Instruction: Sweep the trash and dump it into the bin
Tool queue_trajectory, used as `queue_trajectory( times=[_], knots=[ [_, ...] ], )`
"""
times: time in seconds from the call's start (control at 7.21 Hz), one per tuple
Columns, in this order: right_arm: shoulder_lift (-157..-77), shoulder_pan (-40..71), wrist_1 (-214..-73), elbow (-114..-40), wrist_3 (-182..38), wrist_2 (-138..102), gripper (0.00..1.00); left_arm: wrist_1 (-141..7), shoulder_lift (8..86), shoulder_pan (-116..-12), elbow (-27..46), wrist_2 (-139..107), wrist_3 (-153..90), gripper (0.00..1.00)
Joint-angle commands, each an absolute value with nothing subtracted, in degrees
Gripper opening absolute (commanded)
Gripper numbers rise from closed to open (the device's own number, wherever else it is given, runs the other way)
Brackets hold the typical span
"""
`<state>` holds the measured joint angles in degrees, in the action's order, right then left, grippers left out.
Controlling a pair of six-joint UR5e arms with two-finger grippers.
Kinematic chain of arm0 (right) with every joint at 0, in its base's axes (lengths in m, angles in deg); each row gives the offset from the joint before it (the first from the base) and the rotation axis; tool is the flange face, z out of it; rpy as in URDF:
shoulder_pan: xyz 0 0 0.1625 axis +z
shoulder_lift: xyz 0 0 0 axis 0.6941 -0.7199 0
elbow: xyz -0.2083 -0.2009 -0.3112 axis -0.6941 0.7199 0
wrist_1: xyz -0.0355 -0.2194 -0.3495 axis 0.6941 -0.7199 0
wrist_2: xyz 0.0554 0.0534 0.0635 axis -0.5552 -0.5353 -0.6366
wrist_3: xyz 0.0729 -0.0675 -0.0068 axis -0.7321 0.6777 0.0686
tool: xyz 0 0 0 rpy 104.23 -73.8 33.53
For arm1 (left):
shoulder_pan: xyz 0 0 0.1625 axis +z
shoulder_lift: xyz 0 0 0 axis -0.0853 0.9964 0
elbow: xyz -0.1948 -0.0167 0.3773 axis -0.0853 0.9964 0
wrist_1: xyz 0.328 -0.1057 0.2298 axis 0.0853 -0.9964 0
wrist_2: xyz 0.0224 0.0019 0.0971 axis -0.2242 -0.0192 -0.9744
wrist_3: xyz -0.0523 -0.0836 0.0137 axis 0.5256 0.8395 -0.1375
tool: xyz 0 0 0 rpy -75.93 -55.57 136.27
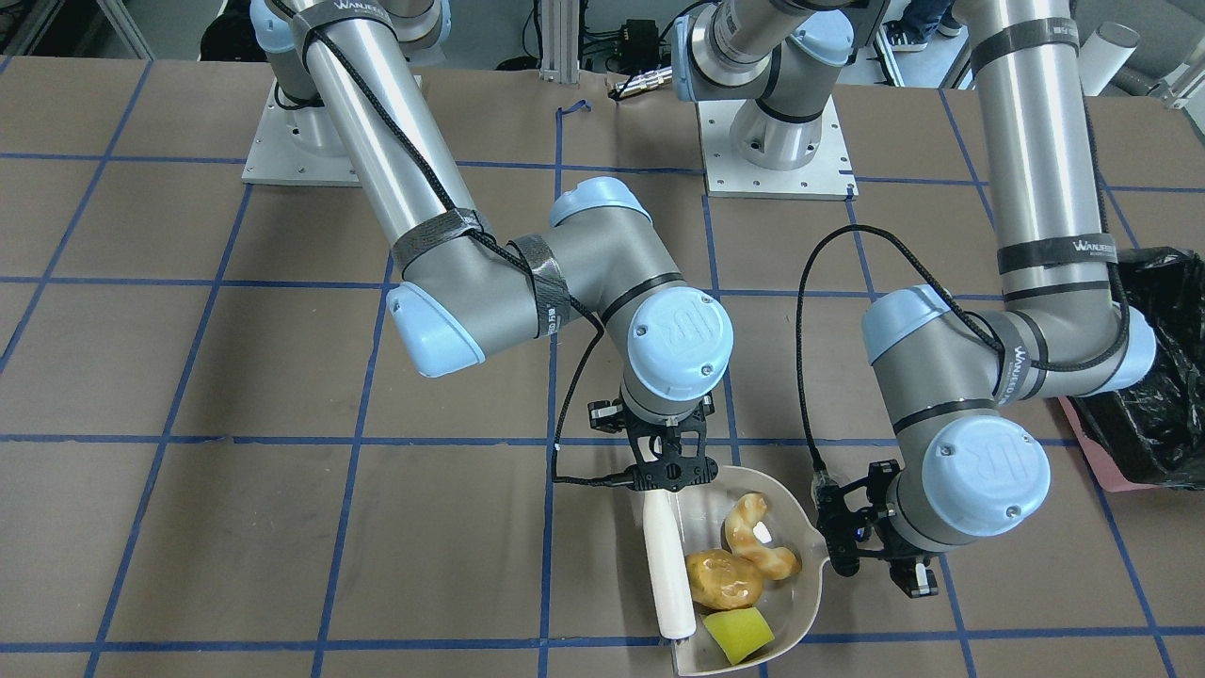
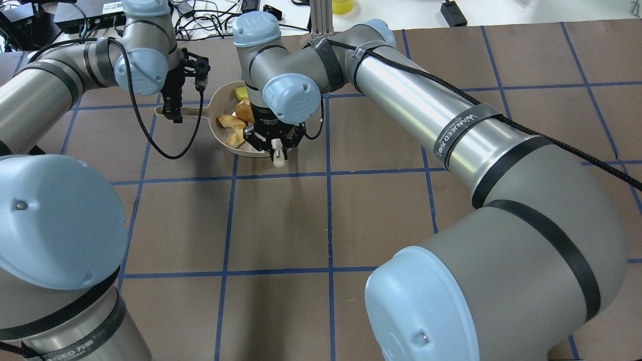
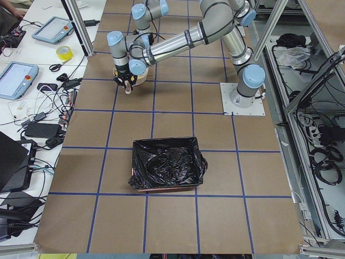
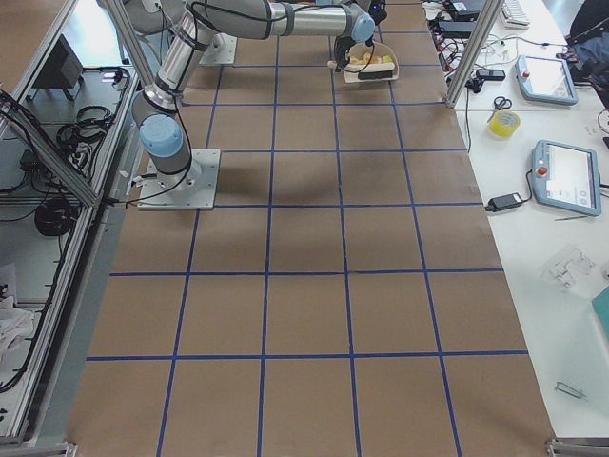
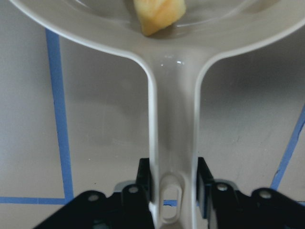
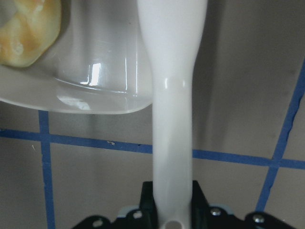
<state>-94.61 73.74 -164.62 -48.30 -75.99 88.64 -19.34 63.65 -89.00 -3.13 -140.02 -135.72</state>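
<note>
All three trash items lie in a beige dustpan (image 1: 701, 516): a golden-brown potato-like lump (image 1: 720, 579), a tan croissant-like piece (image 1: 758, 539) and a yellow sponge wedge (image 1: 739, 633). My left gripper (image 1: 875, 556) is shut on the dustpan handle (image 5: 174, 143), with the pan flat on the table. My right gripper (image 1: 668, 463) is shut on the handle of a white brush (image 1: 668, 565), which lies along the pan's open side beside the lump. The bin (image 3: 167, 164), lined with a black bag, stands well apart on my left side (image 1: 1163, 377).
The brown table (image 1: 282, 527) has a blue tape grid. Both arm bases (image 1: 777, 141) are bolted at the robot's edge. The dustpan sits near the operators' edge. Tablets, tape and cables lie on a white side table (image 4: 561, 171) beyond that edge.
</note>
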Motion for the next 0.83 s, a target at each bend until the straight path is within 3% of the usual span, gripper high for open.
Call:
queue_trajectory(
  times=[0.0,0.69],
  knots=[
    [-95.1,73.0,-164.6,-49.2,-74.0,90.2,0.0,-19.3,63.6,-88.9,-3.1,-139.2,-135.9,0.1],
    [-103.1,52.2,-161.8,-56.5,-71.1,91.4,0.0,-19.3,62.6,-87.0,-3.2,-136.0,-137.2,0.09]
  ],
)
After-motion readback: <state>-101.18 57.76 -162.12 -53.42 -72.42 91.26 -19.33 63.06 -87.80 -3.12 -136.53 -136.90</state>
